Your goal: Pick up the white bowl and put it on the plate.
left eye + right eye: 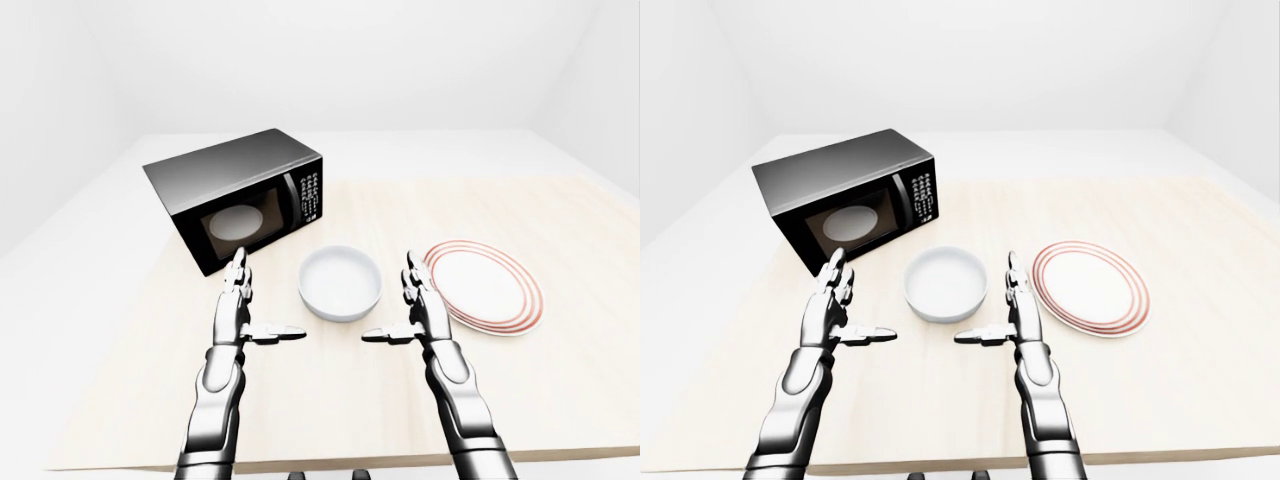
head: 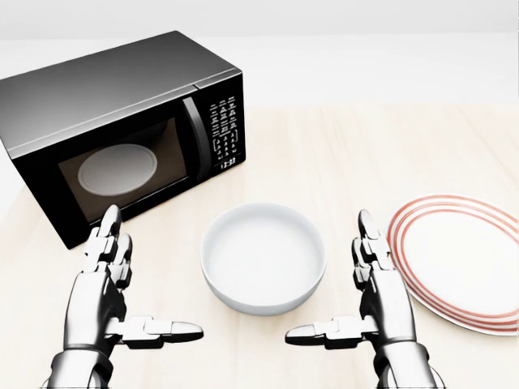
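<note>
white bowl (image 2: 263, 267): upright on the wooden table (image 2: 389, 154), btwn the two hands, touching neither; empty.
plate (image 2: 462, 259): red-ringed, flat on table, right of bowl, well apart from it.
left hand (image 2: 109, 296): open, fingers straight, thumb pointing inward; holds nothing.
right hand (image 2: 375, 296): open, same pose mirrored; just beside plate's left rim in head view.
microwave (image 2: 122, 134): black, door shut, upper left of bowl.

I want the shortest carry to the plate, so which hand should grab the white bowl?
Probably the right hand: it is open beside the round white bowl, between it and the red-ringed white plate. The left hand, also open, sits toward the black microwave.
</note>
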Tool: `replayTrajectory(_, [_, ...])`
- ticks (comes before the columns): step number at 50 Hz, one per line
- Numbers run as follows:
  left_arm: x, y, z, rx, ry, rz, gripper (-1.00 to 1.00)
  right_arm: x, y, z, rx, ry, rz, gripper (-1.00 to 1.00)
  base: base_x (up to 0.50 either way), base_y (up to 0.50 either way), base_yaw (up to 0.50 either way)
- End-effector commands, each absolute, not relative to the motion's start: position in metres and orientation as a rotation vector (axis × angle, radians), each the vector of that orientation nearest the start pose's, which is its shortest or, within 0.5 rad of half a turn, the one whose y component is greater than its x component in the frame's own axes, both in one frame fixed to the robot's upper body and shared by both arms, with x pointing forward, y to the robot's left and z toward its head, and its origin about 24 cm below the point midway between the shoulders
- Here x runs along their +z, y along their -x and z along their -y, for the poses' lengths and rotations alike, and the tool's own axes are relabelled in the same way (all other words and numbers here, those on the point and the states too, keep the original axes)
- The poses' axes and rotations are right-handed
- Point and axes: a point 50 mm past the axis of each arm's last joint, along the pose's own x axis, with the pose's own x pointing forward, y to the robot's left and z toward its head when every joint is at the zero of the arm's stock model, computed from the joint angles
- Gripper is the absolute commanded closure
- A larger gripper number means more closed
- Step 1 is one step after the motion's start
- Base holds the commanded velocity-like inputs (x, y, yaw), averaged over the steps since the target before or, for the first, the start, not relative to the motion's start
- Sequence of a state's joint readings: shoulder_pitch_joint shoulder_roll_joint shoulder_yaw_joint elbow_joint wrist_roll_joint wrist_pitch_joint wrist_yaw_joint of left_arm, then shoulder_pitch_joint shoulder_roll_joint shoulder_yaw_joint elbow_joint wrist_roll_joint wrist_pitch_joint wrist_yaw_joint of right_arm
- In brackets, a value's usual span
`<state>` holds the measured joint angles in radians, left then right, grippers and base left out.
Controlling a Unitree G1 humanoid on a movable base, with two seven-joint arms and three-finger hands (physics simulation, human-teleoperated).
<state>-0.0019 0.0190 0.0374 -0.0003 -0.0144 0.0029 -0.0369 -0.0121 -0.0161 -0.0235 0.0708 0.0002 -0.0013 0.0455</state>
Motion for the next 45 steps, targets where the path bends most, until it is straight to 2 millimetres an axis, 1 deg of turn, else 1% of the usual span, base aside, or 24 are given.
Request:
replayTrajectory(1, [0.042, -0.253, -0.160, 0.000, -0.005, -0.001, -1.00, 0.026, -0.254, 0.154, 0.027, 0.018, -0.062, -1.00, 0.50, 0.00, 0.00])
replayTrajectory(8, [0.041, -0.253, -0.160, 0.000, -0.004, -0.002, -1.00, 0.025, -0.255, 0.155, 0.017, 0.034, -0.056, -1.00, 0.47, 0.00, 0.00])
replayTrajectory(15, [0.042, -0.253, -0.160, 0.000, -0.004, -0.002, -1.00, 0.026, -0.253, 0.152, 0.040, 0.042, -0.049, -1.00, 0.02, 0.00, 0.00])
replayTrajectory(18, [0.042, -0.253, -0.160, 0.000, -0.004, -0.002, -1.00, 0.028, -0.252, 0.152, 0.031, 0.078, -0.046, -1.00, 0.00, 0.00, 0.00])
replayTrajectory(22, [0.041, -0.254, -0.160, 0.002, -0.004, -0.005, -1.00, 0.037, -0.251, 0.156, -0.005, 0.187, -0.031, -1.00, 0.00, 0.00, 0.00])
replayTrajectory(24, [0.041, -0.254, -0.160, 0.004, -0.003, -0.008, -1.00, 0.048, -0.247, 0.155, -0.014, 0.267, -0.020, -1.00, 0.00, 0.00, 0.00])
replayTrajectory(26, [0.041, -0.254, -0.160, 0.005, -0.003, -0.008, -1.00, 0.055, -0.245, 0.152, -0.012, 0.330, 0.009, -1.00, 0.00, 0.00, 0.00])
replayTrajectory(28, [0.040, -0.254, -0.160, 0.005, -0.003, -0.009, -1.00, 0.064, -0.248, 0.154, -0.034, 0.580, 0.060, -1.00, 0.00, 0.00, 0.00])
replayTrajectory(29, [0.040, -0.254, -0.160, 0.006, -0.004, -0.009, -1.00, 0.066, -0.249, 0.151, 0.012, 0.544, 0.060, -1.00, 0.00, 0.00, 0.00])
replayTrajectory(30, [0.040, -0.254, -0.160, 0.006, -0.003, -0.009, -1.00, 0.067, -0.250, 0.149, 0.031, 0.568, 0.061, -1.00, 0.00, 0.00, 0.00])
replayTrajectory(31, [0.040, -0.254, -0.161, 0.007, -0.003, -0.009, -1.00, 0.066, -0.254, 0.151, 0.018, 0.722, 0.075, -1.00, 0.00, 0.00, 0.00])
replayTrajectory(37, [0.039, -0.255, -0.160, 0.009, -0.004, -0.016, -1.00, 0.073, -0.261, 0.147, 0.078, 0.833, 0.069, -1.00, 0.00, 0.00, 0.00])
replayTrajectory(40, [0.038, -0.255, -0.160, 0.008, -0.006, -0.018, -1.00, 0.074, -0.266, 0.145, 0.133, 0.916, 0.065, -1.00, 0.00, 0.00, 0.00])
replayTrajectory(42, [0.038, -0.255, -0.160, 0.009, -0.005, -0.018, -1.00, 0.081, -0.267, 0.142, 0.172, 0.949, 0.072, -1.00, 0.00, 0.00, 0.00])
replayTrajectory(45, [0.038, -0.255, -0.160, 0.009, -0.005, -0.019, -1.00, 0.085, -0.270, 0.139, 0.209, 0.985, 0.078, -1.00, 0.00, 0.00, 0.00])
